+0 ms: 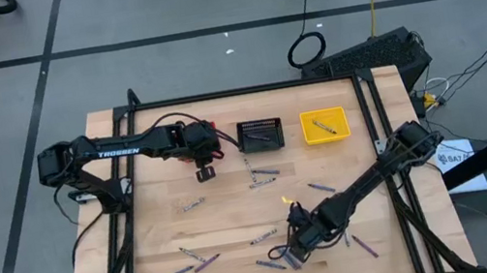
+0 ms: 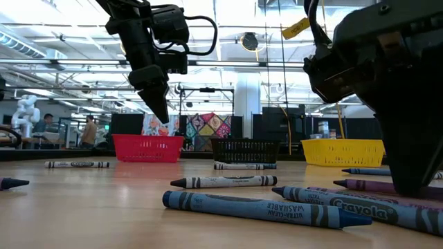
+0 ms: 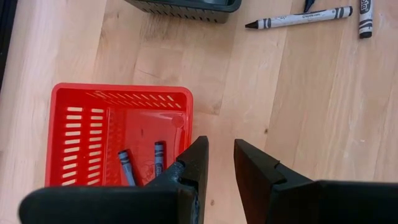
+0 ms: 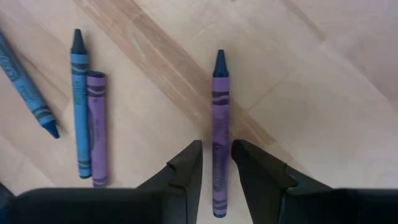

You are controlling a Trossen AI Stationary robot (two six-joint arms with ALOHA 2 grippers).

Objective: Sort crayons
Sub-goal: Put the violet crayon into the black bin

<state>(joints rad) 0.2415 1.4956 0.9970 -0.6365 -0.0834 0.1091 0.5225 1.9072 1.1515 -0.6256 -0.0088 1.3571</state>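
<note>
Although thin and light, calls for a careful grip: purple crayon [image 4: 220, 124], flat on the counter [image 1: 227, 219], well apart from the black basket [image 1: 260, 134], toward the counter edge farthest from it. Probably stiff wax under a paper wrapper. Likely to roll or skid under a one-sided push, and to snap if squeezed hard near the tip. Best taken across the wrapped middle, not at the bare point.

Straddled by the right hand [image 4: 216, 155], fingers narrowly apart, one on each side of the barrel, seemingly not yet clamped. Pointed tip clear of the fingertips, barrel in line with the gap.

Near it, equally far from the black basket: a blue crayon [image 4: 79, 99] touching a second purple crayon [image 4: 96, 124] side by side, and another blue crayon [image 4: 25, 87] a little off, tilted. More loose crayons [image 1: 264, 172] scattered between this cluster and the black basket.

Just beside the black basket: red basket [image 3: 74, 124], holding two crayons [image 3: 126, 167]. Over its edge, the left hand [image 3: 219, 165], fingers a little apart, nothing between them. On the black basket's other side, just beside it: yellow basket [image 1: 307, 136], with one crayon [image 1: 323, 126] inside.
</note>
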